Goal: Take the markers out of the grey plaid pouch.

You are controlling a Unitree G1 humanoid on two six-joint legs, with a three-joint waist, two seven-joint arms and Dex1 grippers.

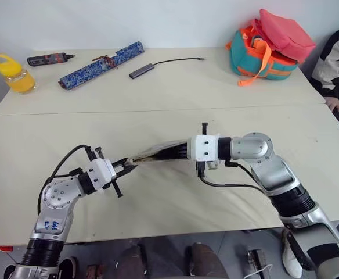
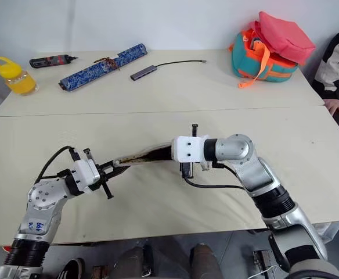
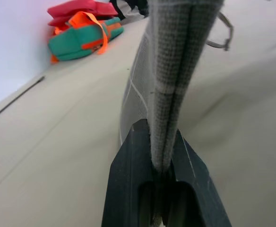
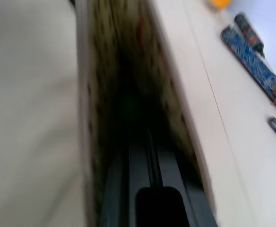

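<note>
Fingers of left gripper pinch grey plaid pouch taut; right gripper, closed, probes inside for markers.

woven cloth grey plaid pouch, matt smooth table, matt black fingers

Along the far side of the cream bench lay a row of bystanders. At the far left stood a yellow-capped jar with amber contents. Just beside it lay a black-and-red tool with a metal tip, and next to that a long blue patterned roll, set at a slant. A grey USB stick trailed its dark cable toward the right. At the far right sat a teal-orange-pink bag — an orange strap hung down its front. A person's striped sleeve showed at the right edge.
</note>
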